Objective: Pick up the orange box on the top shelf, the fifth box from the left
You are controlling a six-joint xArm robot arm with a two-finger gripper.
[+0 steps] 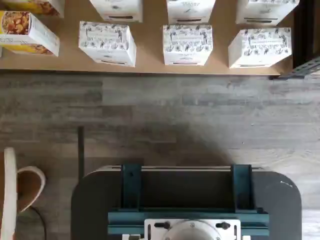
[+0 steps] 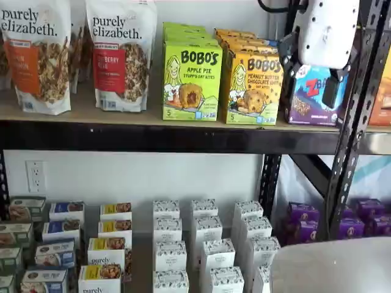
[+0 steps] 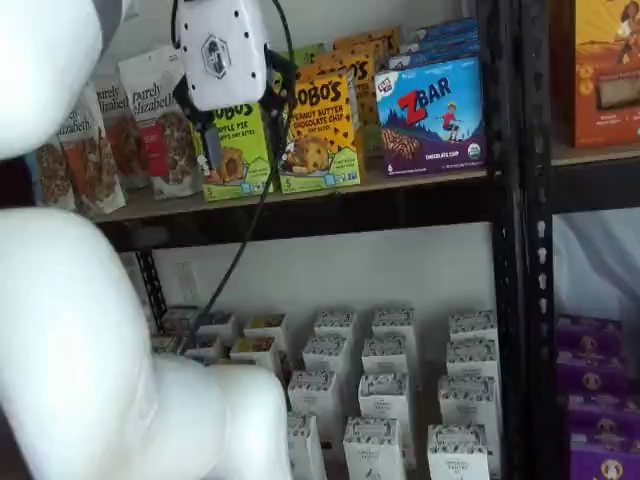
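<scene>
The orange box [image 2: 253,85] stands upright on the top shelf [image 2: 153,119], between a lime-green carton and a blue box; it shows in both shelf views, with its front facing out [image 3: 322,130]. More orange cartons are lined up behind it. My gripper [image 2: 308,78] hangs in front of the shelf at box height, apart from the orange box. Its white body faces the cameras and its black fingers [image 2: 332,93] stand wide on either side, open with nothing between them [image 3: 240,120]. The wrist view does not show the orange box.
A green BOBO'S Apple Pie carton [image 2: 191,76], a ZBAR box [image 3: 430,110] and granola bags [image 2: 122,55] share the shelf. A black upright [image 2: 354,122] stands right of the gripper. White cartons [image 1: 187,44] fill the lower level. My white arm [image 3: 90,350] blocks the near left.
</scene>
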